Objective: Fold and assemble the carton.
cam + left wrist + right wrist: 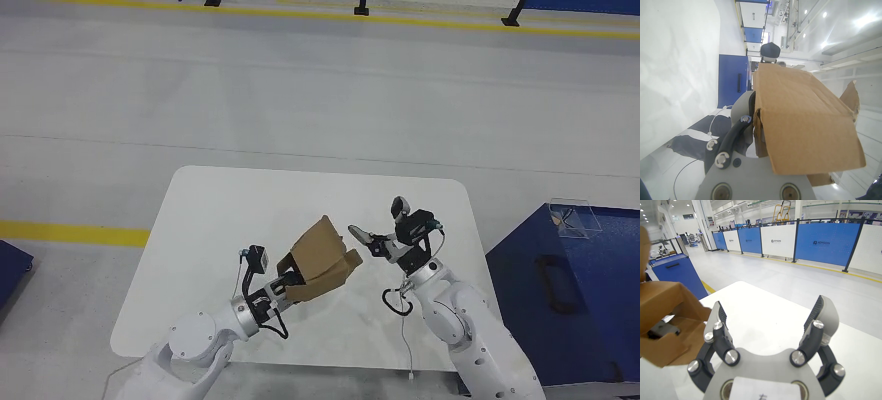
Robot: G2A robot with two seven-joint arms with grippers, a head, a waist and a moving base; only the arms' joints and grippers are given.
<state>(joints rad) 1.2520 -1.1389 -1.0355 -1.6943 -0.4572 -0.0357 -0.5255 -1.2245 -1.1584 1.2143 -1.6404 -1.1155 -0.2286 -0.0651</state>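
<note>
A brown cardboard carton (322,255), partly folded with loose flaps, is held tilted above the middle of the white table (250,200). My left gripper (287,289) is shut on the carton's near wall. In the left wrist view the carton (800,117) covers most of that gripper, with one grey finger (740,108) showing beside the wall. My right gripper (361,239) stands open just right of the carton. In the right wrist view the gripper (769,300) holds nothing, and one of its fingers (718,313) is close to a flap of the carton (668,306).
A blue cabinet (570,290) with a clear box (572,215) on top stands right of the table. Another blue unit (10,265) sits at the left edge. A black cable (398,300) loops off the right arm.
</note>
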